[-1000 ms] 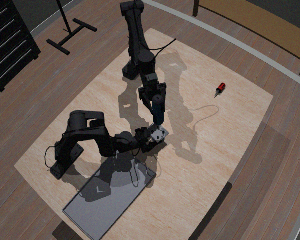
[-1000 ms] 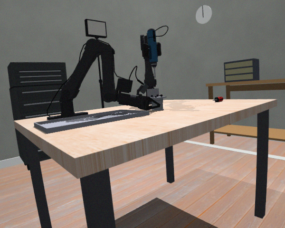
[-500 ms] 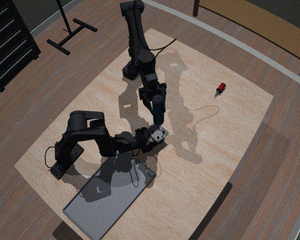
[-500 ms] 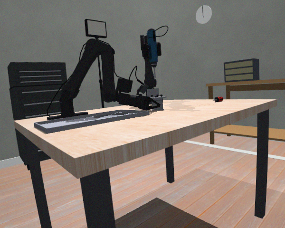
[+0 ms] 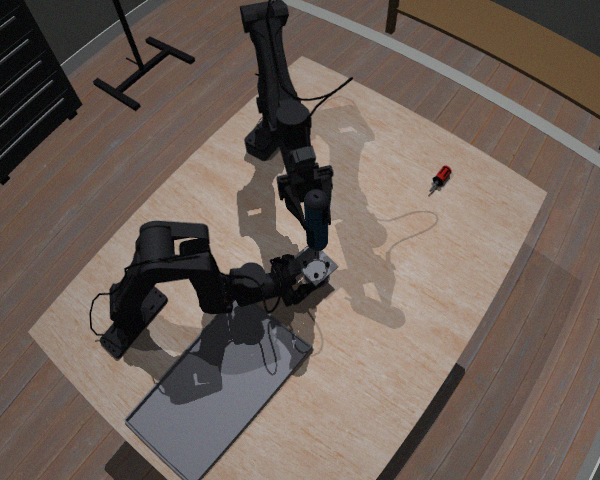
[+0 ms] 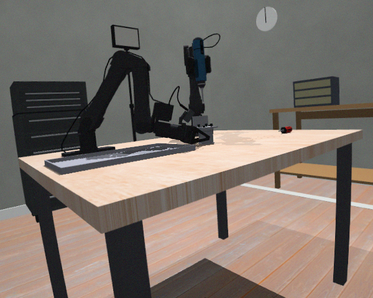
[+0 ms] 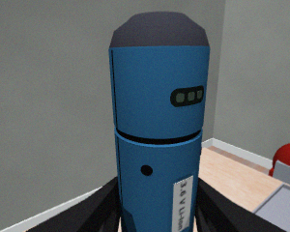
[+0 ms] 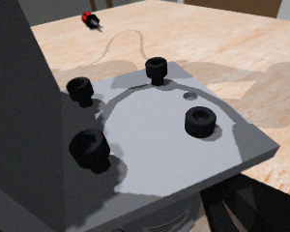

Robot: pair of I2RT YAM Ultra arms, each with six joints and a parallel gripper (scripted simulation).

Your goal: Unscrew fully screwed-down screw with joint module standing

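Observation:
My left gripper (image 5: 317,212) (image 6: 200,63) (image 7: 157,186) is shut on the blue electric screwdriver (image 5: 317,230) (image 6: 199,69) (image 7: 157,111), held upright, bit down. Its bit (image 6: 202,94) ends above the bracket (image 6: 199,120) (image 8: 251,145), touching no screw. The joint module (image 6: 210,138) (image 8: 171,223) stands upright on the table under the bracket. My right gripper (image 6: 202,137) is shut on it from the side, below the plate. In the right wrist view, three black screws (image 8: 156,70) (image 8: 80,91) (image 8: 90,149) stand raised with shanks showing; a fourth screw (image 8: 200,122) sits lower, no shank visible.
A grey tray (image 5: 248,413) (image 6: 84,167) lies beside the right arm. A red screwdriver (image 5: 442,174) (image 6: 286,129) (image 8: 89,19) lies far from both grippers. The bracket's upright wall (image 8: 21,97) fills the left of the right wrist view. A small hole (image 8: 190,96) shows near the lower screw.

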